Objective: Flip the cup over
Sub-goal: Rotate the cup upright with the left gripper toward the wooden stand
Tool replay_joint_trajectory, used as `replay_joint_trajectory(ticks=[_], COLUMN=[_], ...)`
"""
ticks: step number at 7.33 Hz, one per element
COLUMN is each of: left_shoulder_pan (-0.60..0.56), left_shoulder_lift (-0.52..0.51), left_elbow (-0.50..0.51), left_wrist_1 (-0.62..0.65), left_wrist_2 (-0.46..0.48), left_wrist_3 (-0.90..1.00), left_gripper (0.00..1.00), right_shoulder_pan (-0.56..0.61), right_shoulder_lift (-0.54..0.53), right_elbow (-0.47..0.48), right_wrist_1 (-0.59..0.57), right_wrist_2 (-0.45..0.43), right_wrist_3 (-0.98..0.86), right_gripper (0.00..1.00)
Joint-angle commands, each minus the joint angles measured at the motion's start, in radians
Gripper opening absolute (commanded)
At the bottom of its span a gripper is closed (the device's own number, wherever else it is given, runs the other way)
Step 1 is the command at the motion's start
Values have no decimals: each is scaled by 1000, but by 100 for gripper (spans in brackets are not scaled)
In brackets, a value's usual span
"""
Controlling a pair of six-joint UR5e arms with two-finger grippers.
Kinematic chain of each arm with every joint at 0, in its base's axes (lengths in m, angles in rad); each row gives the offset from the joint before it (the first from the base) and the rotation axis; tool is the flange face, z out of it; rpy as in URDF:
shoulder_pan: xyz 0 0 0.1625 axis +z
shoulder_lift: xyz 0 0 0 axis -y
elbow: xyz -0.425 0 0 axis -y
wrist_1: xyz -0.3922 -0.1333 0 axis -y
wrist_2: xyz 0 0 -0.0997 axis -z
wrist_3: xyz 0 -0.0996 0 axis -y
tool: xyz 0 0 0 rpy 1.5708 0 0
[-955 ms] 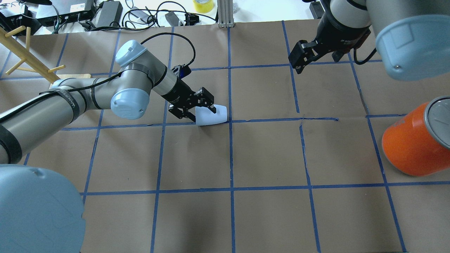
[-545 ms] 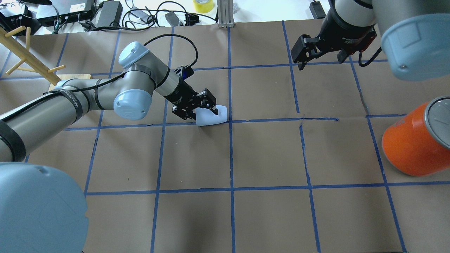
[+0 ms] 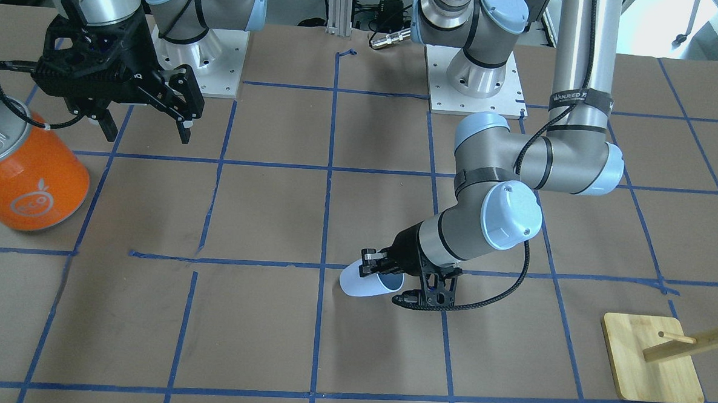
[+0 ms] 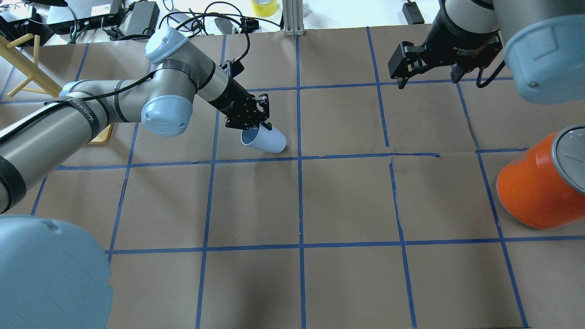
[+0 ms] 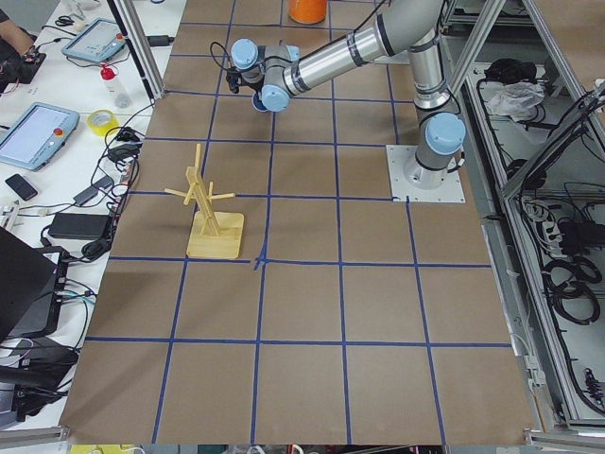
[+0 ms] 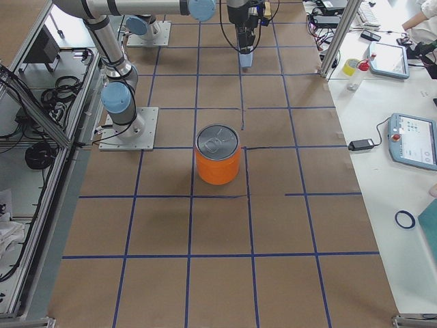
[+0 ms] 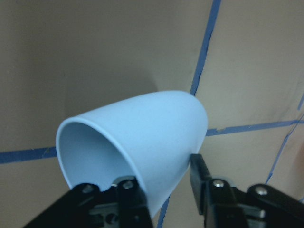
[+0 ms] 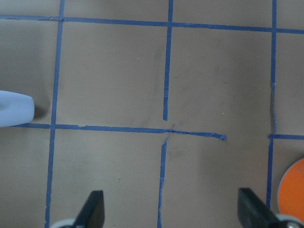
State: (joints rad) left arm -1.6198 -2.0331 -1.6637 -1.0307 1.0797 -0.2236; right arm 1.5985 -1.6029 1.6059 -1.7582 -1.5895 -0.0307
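The pale blue cup is tilted on its side near the table's middle, its open mouth toward my left arm. It also shows in the front view. My left gripper is shut on the cup's rim. In the left wrist view one finger is inside the cup and the other is outside the wall. I cannot tell whether the cup's base touches the paper. My right gripper is open and empty, raised at the far right, well away from the cup.
A big orange can with a silver lid stands at the right edge. A wooden peg rack stands on the left arm's side. Cables and power bricks lie beyond the far edge. Brown paper with blue tape lines covers the table.
My left gripper has swung away from the near tape line and turned with the cup, so the cup's mouth now shows. My right gripper has drifted a little to the right.
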Motion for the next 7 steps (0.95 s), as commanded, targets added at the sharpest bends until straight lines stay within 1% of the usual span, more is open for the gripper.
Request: replay_joint_trajectory(ticks=[1, 2, 3, 4, 5, 6, 7], left_shoulder_pan=[0, 0, 0, 3, 11, 27, 67], left_shoulder_lift=[11, 16, 17, 4, -4, -12, -18], left_elbow=[42, 56, 102, 152, 174, 168, 160], left_wrist_1=[12, 17, 3, -11, -23, -23, -22], left_wrist_2=[77, 151, 230, 315, 444, 513, 519], left_wrist_3=[-20, -14, -1, 104, 248, 327, 390], left_gripper=[0, 0, 0, 0, 0, 0, 0], right_shoulder_pan=[0, 0, 0, -3, -3, -5, -9], right_shoulder_lift=[0, 0, 0, 0, 0, 0, 0], right_elbow=[0, 2, 2, 2, 2, 2, 2], right_wrist_1=[-1, -3, -1, 0, 5, 9, 11], right_wrist_2=[-4, -4, -4, 3, 11, 14, 16], right_wrist_3=[0, 0, 0, 2, 2, 2, 0], right_gripper=[100, 100, 100, 100, 100, 100, 100])
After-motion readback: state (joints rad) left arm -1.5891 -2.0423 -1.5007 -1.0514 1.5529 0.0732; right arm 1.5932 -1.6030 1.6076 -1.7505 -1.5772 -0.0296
